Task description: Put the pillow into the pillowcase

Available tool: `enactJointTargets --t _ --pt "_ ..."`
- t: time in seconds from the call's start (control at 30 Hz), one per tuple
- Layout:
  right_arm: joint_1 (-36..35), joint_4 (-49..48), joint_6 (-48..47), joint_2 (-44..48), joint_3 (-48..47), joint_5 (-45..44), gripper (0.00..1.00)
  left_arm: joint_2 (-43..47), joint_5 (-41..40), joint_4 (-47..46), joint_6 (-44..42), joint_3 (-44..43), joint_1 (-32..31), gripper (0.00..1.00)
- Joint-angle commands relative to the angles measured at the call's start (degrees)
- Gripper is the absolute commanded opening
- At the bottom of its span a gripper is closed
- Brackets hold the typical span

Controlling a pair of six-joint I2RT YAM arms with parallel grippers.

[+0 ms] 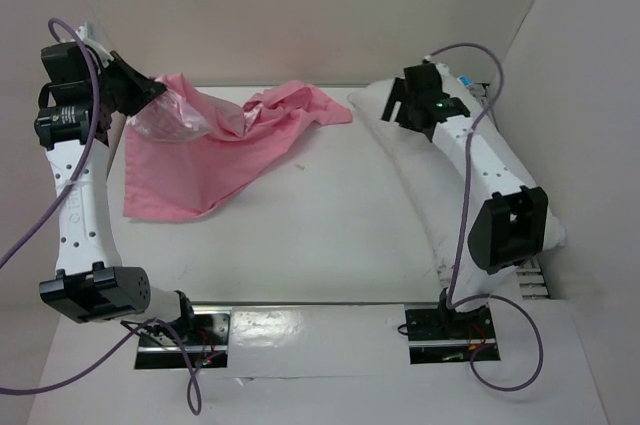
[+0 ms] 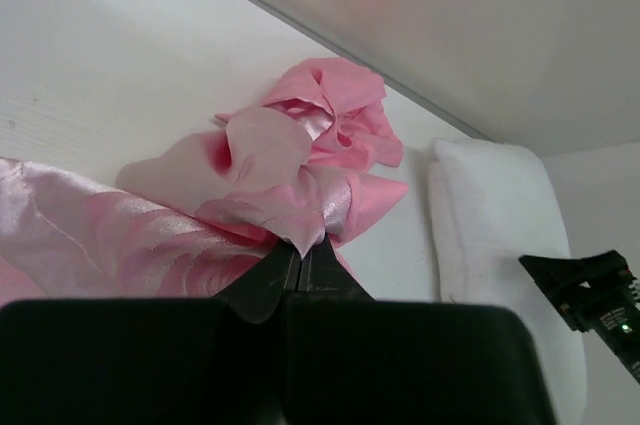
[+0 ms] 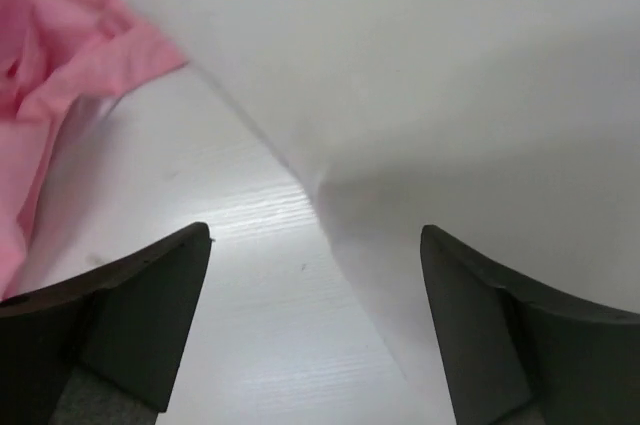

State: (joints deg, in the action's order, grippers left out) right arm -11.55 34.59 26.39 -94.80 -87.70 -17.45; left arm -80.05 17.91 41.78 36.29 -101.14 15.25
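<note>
At the upper left of the overhead view we see the left gripper (image 1: 150, 95) with its fingers pressed together on a fold of the pillowcase (image 1: 230, 145), holding that bunched corner up off the table (image 1: 320, 235). In the left wrist view the two black tips meet on the shiny pink satin, and more of it gathers in crumpled folds just beyond them. From the pinch the pillowcase drops and spreads flat across the left half of the table, with a rumpled ridge running toward the upper middle of the frame. We cannot make out its mouth. At the upper right the right gripper (image 1: 397, 105) is spread wide. In its wrist view the near edge of the pillow (image 1: 420, 175) runs down between the two fingers; we cannot tell whether either one touches it. The pillow lies along the right side of the table under the right arm, wholly outside the pillowcase, its upper corner near the pink ridge.
</note>
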Motion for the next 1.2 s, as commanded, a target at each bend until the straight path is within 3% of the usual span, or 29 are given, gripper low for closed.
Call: enactJointTargets --t 0.0,0.03,0.2,0.33,0.57,0.63,0.7,0.73,0.77,0.8,1.0,1.17 --pt "-8.5 -5.2 -5.9 -1.4 -2.7 3.9 0.95 0.0 2.1 -2.0 0.9 -2.4 0.5 0.0" --pt "-10.1 -6.6 -6.9 -1.4 -2.7 3.9 0.99 0.0 2.1 -2.0 0.9 -2.4 0.5 0.0" --pt "-16.1 -12.5 -11.3 -7.5 -7.2 8.3 0.99 0.0 1.6 -1.4 0.4 -2.4 0.5 0.0" --pt "-17.9 -15.0 -10.8 -20.0 -15.0 17.1 0.99 0.0 1.1 -0.9 0.4 -2.9 1.0 0.0" --pt "-19.1 -13.8 -4.9 -42.3 -37.3 23.3 0.99 1.0 2.8 -0.9 1.0 -1.6 1.0 0.0" --pt "-19.1 -12.8 -3.3 -46.3 -43.4 23.9 0.94 1.0 3.4 -0.4 1.0 -1.6 1.0 0.0" --pt "-19.6 -12.1 -2.7 -48.5 -45.3 24.0 0.74 1.0 3.4 -0.4 1.5 -1.6 1.0 0.0" --pt "-19.6 -13.3 -2.7 -47.9 -43.8 24.0 0.31 1.6 4.0 -0.4 1.5 -1.6 1.0 0.0" --pt "-20.3 -14.2 -2.7 -45.4 -42.4 24.0 0.11 1.6 4.0 -0.4 1.5 -1.6 1.0 0.0" --pt "-20.3 -15.4 -2.7 -43.6 -40.8 22.2 0.0 1.6 4.0 -0.4 1.5 -1.6 1.0 0.0" --pt "-22.9 -17.9 -8.3 -18.8 -21.0 16.3 0.0 0.0 5.2 0.2 2.5 -6.0 1.0 0.0" --pt "-28.6 -15.1 -10.1 0.7 -8.1 15.3 0.0 -3.5 9.2 2.5 3.8 -17.2 1.5 0.0"
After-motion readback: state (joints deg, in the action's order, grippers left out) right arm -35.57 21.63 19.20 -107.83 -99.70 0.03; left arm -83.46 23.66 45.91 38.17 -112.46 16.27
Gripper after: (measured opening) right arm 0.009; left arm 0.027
